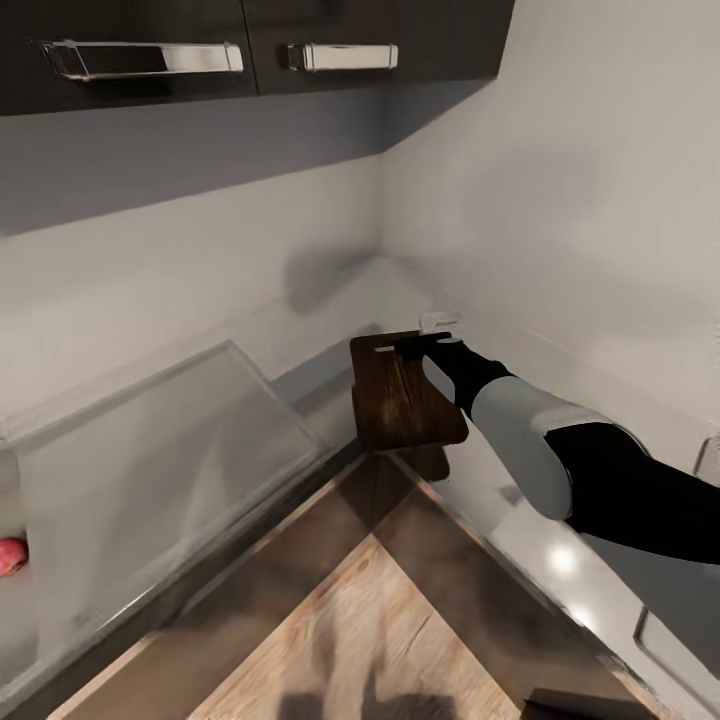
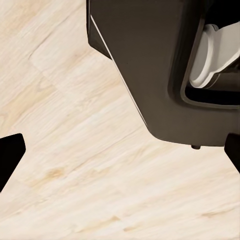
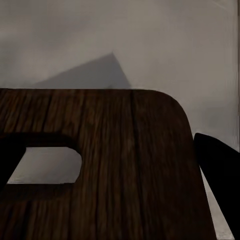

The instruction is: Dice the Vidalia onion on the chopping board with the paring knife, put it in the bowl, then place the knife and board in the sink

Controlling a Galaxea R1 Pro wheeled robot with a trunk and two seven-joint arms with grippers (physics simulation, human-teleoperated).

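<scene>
Chopping board (image 1: pixel 405 400) is held clear of the pale counter run (image 1: pixel 600 400) by the right gripper (image 1: pixel 432 338), which meets it at the far short end, by the slot hole (image 3: pixel 45 165). In the head view the board hangs off the gripper tip toward the robot, over the corner where two runs of counter meet. The right wrist view shows the rounded corner and the slot hole close against the fingers, one dark finger (image 3: pixel 220 180) lying along the board's edge. The jaws appear clamped on that end, though the actual pinch line is hidden behind the wrist, so this is a judgement.

Handling assessment: the board reads as stiff solid wood, not fragile, moderately heavy for a two-finger pinch. Held at one end, its free length will lever down on the grip and may twist or slip, since the finish looks smooth. The slot end is the sound place to hold; the edge beside the hole gives a flat seat. It should be carried low and steadily.

Steel drainboard and sink (image 1: pixel 150 450) lie well to the left of the gripper, at lower level. A small reddish object (image 1: pixel 10 555) sits at their far left edge; too little shows to identify it.

Left gripper (image 2: pixel 120 165) points at the light wood floor (image 2: pixel 75 150), its two dark fingertips well apart with nothing between them.
</scene>
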